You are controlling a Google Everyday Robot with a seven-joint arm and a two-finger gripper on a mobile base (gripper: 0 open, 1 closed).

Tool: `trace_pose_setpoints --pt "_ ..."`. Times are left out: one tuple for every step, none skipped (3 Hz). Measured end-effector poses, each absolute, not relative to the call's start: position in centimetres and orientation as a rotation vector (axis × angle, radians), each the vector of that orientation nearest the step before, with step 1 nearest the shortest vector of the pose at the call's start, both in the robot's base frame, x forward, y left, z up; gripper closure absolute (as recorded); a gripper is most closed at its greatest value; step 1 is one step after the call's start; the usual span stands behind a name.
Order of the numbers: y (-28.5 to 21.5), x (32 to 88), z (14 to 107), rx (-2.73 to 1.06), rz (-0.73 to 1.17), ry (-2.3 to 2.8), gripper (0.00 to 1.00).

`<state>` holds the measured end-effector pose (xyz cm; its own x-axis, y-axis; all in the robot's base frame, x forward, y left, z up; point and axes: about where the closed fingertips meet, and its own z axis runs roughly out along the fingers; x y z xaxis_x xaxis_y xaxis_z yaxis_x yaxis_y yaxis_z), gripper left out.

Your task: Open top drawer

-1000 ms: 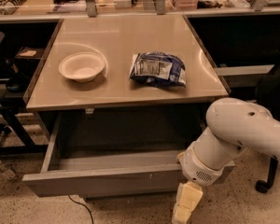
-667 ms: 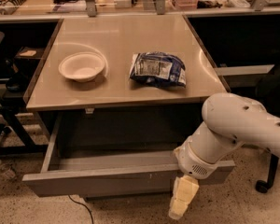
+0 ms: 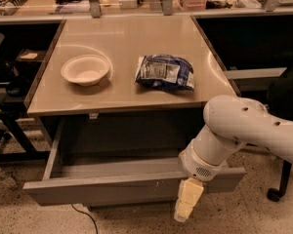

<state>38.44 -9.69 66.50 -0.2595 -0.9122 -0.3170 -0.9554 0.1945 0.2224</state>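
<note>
Leftward by a little is how the arm (image 3: pixel 244 130) and its claw (image 3: pixel 187 207) have shifted over the last second, while the top drawer (image 3: pixel 102 189) has not visibly moved. In the camera view the drawer stands pulled well out from under the worktop (image 3: pixel 117 104), its grey box interior open to sight. The claw hangs pointing down in front of the drawer's face, towards its right end. Whether it is released or clenched I cannot tell.

The job looks all but done, so the danger lies in the retreat. The wrist sits over the drawer's front edge, and a careless lift or swing could knock it back in or skew it. A further pull might drag it too far out. The elbow is near the worktop's corner, and a bump there could jolt the bowl (image 3: pixel 85 69) and the bag (image 3: pixel 164 72).
</note>
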Motion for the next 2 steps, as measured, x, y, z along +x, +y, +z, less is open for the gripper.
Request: trace_pose_setpoints --pt "-10.6 37.1 66.1 -1.853 0.582 2.369 0.00" --pt "-11.7 35.0 65.8 -1.850 0.609 2.416 0.00"
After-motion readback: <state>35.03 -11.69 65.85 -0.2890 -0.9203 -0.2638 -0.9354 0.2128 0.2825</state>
